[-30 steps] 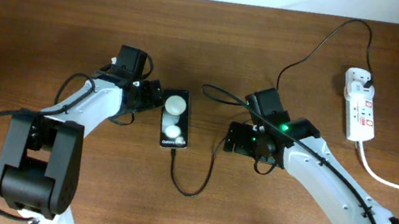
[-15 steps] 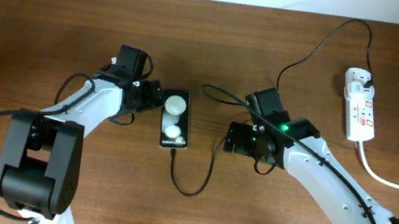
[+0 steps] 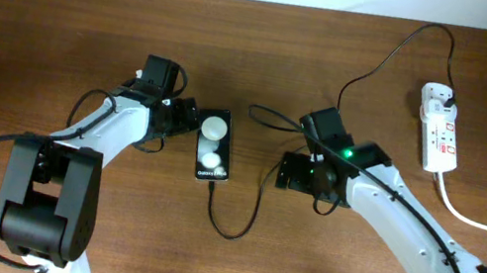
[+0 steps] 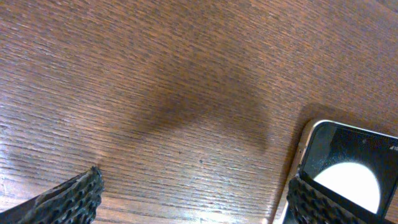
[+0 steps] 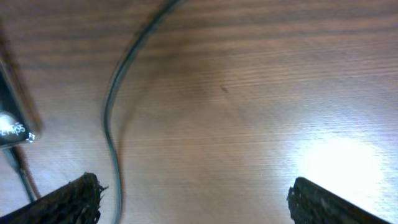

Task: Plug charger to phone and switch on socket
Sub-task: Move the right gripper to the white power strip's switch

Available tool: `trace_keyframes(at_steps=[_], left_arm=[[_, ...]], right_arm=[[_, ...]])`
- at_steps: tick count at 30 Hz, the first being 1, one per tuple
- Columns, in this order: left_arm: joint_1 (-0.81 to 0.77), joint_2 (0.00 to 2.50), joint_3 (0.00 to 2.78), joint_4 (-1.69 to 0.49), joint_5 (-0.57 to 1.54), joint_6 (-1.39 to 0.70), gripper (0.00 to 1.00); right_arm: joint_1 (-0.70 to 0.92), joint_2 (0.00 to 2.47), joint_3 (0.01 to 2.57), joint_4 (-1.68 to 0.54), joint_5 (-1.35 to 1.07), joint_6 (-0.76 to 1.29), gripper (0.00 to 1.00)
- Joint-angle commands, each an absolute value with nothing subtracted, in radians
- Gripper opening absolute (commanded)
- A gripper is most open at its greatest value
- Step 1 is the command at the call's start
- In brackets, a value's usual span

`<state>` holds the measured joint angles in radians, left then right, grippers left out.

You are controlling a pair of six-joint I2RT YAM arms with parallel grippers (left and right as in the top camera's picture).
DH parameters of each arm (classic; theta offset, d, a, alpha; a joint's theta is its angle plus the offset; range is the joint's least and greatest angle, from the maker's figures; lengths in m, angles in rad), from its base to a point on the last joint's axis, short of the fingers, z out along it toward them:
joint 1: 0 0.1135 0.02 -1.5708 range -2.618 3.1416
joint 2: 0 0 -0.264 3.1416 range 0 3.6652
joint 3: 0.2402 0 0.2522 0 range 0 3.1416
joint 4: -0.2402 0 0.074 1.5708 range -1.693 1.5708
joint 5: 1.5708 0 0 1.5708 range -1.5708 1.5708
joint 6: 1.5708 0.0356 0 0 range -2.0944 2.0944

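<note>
Overhead, phone lies just beside left hand.

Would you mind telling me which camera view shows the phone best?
The overhead view: it shows the whole phone, face up, with all four edges visible. The left wrist view catches only one corner of it, and the right wrist view only a sliver at the left edge.

Bright, even light falls from above. The phone, just beside the left claw, shows two round white shapes. Ahead of the right claw a white glare washes the table. The right wrist view is soft, and a diffuse shadow lies ahead of the left claw.
</note>
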<state>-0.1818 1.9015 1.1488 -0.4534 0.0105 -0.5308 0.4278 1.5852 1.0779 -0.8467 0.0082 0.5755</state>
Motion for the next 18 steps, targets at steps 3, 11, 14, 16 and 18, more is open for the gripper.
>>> trace_keyframes(at_steps=[3,11,14,16,18], left_arm=[[-0.176,1.914,1.132,-0.462,0.003,-0.529,0.99],[-0.176,1.914,1.132,-0.462,0.003,-0.529,0.99],[-0.176,1.914,1.132,-0.462,0.003,-0.529,0.99],[-0.176,1.914,1.132,-0.462,0.003,-0.529,0.99],[-0.176,1.914,1.132,-0.462,0.003,-0.529,0.99]], right_arm=[[0.411,1.572,1.303,-1.005,0.109,0.577,0.99],[0.191,1.573,1.459,-1.105,0.099,0.584,0.99],[0.086,1.573,1.459,-1.117,0.085,0.584,0.99],[0.039,1.573,1.459,-1.120,0.072,0.584,0.99],[-0.006,1.573,1.459,-1.119,0.033,0.585,0.99]])
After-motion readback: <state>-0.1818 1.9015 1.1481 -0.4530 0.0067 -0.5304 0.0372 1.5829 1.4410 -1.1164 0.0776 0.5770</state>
